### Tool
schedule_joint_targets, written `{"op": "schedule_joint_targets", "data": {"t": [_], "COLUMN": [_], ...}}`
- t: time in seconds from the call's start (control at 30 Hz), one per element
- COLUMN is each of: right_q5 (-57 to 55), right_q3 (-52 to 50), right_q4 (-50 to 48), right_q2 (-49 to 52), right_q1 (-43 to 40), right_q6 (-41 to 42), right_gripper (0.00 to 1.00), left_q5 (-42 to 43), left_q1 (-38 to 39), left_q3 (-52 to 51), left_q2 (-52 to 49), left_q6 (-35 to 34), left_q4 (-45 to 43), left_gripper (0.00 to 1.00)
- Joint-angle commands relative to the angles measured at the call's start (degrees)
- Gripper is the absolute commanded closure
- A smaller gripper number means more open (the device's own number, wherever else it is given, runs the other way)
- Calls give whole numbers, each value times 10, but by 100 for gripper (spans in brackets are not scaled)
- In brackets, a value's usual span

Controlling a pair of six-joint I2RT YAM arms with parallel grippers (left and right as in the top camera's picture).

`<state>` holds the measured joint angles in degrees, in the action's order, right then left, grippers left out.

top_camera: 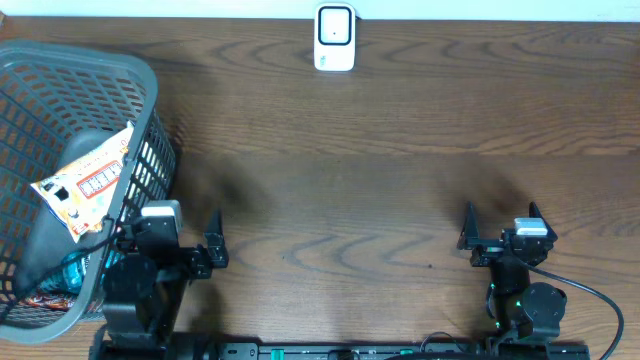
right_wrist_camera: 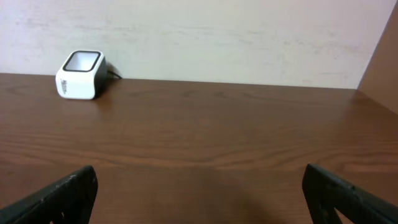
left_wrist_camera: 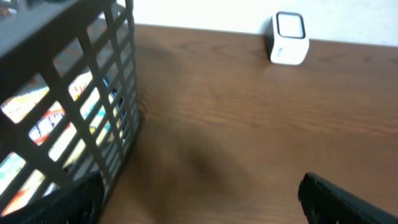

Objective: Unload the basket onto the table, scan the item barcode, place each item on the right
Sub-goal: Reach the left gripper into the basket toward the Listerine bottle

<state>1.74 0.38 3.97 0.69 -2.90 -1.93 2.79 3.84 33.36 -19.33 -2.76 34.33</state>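
Packet [top_camera: 88, 185] in basket [top_camera: 70, 58] at left; scanner [top_camera: 334, 38] far centre.

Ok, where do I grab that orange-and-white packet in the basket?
Probably grip the packet by its raised upper edge, left gripper coming straight down: it leans against the basket wall, and the mesh sides block a sideways approach.

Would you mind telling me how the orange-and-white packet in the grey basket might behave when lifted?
The packet looks like thin printed film, so it is probably light and floppy. It leans against the basket wall, so it may slide when touched. Its flat shape should not roll.
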Motion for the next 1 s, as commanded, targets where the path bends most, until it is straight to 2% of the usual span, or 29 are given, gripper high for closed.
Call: {"op": "schedule_joint_targets", "data": {"t": [0.0, 0.2, 0.33, 0.47, 0.73, 0.97], "right_q5": [-1, -1, -1, -1, -1, -1], "right_q3": [-1, -1, -1, -1, -1, -1], "right_q4": [2, 2, 2, 2, 2, 2], "right_q2": [-3, -3, -3, -3, -3, -3], "right_q1": [2, 2, 2, 2, 2, 2], "right_q6": [-3, -3, -3, -3, -3, -3], "right_gripper": [1, 1, 1, 1, 1, 1], "left_q5": [1, 14, 78, 84, 83, 80], "left_q1": [-3, -3, -3, -3, -3, -3], "left_q3": [46, 47, 47, 47, 62, 143], "left_q2": [-38, -58, -59, -60, -94, -181], "left_q6": [-8, 5, 3, -42, -63, -74], "left_q4": [25, 21, -20, -44, -29, 18], "left_gripper": [0, 0, 0, 0, 0, 1]}}
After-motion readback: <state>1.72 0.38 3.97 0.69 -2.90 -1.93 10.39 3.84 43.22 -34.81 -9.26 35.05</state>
